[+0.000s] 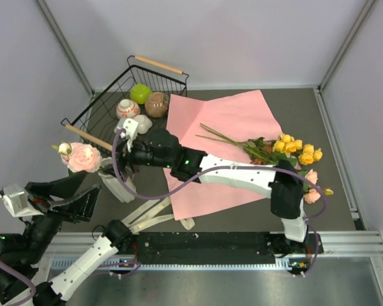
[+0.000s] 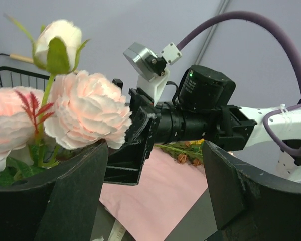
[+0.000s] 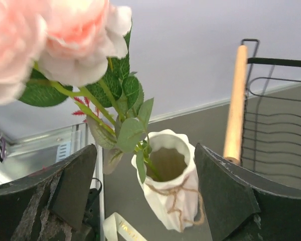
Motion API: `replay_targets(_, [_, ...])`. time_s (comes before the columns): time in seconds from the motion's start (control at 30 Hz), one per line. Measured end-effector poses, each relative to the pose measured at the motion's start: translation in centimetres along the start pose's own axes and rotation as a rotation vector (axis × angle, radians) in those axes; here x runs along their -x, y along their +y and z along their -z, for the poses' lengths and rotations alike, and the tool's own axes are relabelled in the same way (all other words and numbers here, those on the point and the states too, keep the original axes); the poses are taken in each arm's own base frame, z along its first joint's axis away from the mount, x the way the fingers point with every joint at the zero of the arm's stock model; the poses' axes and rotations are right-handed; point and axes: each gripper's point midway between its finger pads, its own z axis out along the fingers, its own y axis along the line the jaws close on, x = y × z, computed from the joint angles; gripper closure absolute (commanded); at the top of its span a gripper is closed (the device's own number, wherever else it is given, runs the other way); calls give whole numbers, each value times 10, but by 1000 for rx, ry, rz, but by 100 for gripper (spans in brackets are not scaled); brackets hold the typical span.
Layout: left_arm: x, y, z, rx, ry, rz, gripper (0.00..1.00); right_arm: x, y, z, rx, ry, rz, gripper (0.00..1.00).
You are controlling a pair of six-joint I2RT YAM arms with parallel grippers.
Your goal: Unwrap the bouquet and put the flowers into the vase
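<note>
My right pincer (image 3: 145, 153) was spread wide and pinched nothing. Through the gap between its fingers I saw the vase (image 3: 170, 196), white and ribbed, with twine tied around its body. Green stems and leaves ran down into its wavy mouth, so part of the flowers already sat in it: a large pink rose (image 1: 84, 157) and a pale bud (image 2: 57, 40) rose above the rim. The vase stood on the surface (image 1: 306, 108) just beside the wire basket (image 1: 158, 64), at the left of the scene; whether it stood quite upright I could not tell. My left pincer (image 2: 153, 201) was spread as well and empty, just beside the pink blooms, facing my right wrist across the vase. The pink wrapping paper (image 1: 230, 121) lay opened flat in the middle of the surface. The yellow roses (image 1: 297, 150) lay at its right edge with their stems pointing back across the sheet, and two more pink roses (image 1: 311, 178) lay near them beside my right arm. The cream ribbon (image 1: 154, 213) lay loose on the surface at the near edge of the paper. In the basket were a green ball (image 1: 140, 93), a brown pot (image 1: 157, 104) and a white-and-red pot (image 1: 127, 108).
</note>
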Motion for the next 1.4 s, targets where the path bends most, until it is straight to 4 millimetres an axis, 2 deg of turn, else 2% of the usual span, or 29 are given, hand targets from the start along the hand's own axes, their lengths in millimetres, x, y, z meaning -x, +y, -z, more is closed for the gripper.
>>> replay_targets(0.17, [20,-22,-9,-73,13,2,19,43,-2,36,-90,-17,-36,16])
replay_targets(0.2, [23,-28,-14,-92,21,1,20,52,-1,53,-118,-23,-48,15])
replay_targets(0.27, [22,-39,-25,-129,54,-2,20,58,-4,76,-160,-23,-77,15])
replay_targets(0.37, [6,-51,-51,-169,141,-8,20,53,-14,119,-241,-3,-163,15])
replay_targets(0.47, [-16,-58,-75,-186,232,-13,20,23,-42,166,-366,33,-320,15])
replay_targets(0.6, [-49,-69,-104,-228,348,6,21,-47,-101,226,-626,115,-561,16])
replay_targets(0.63, [-56,-73,-112,-245,370,22,22,-68,-119,243,-702,153,-590,16])
replay_targets(0.73, [-76,-87,-137,-297,416,77,23,-105,-144,277,-850,248,-572,17])
replay_targets(0.87, [-102,-99,-167,-332,474,144,25,-112,-164,303,-998,294,-440,27])
replay_targets(1.0, [-124,-108,-196,-366,522,170,27,-109,-187,331,-1139,328,-304,44])
replay_targets(1.07, [-137,-108,-205,-371,555,170,27,-108,-196,343,-1177,359,-240,46])
replay_targets(1.17, [-149,-107,-210,-381,582,147,26,-112,-214,359,-1210,426,-148,51])
replay_targets(1.2, [-149,-107,-210,-387,580,134,26,-116,-220,364,-1215,453,-111,57])
replay_targets(1.3, [-146,-106,-209,-405,563,92,26,-136,-231,380,-1215,569,-21,67])
replay_targets(1.4, [-142,-108,-207,-430,548,62,25,-156,-247,392,-1204,674,55,72])
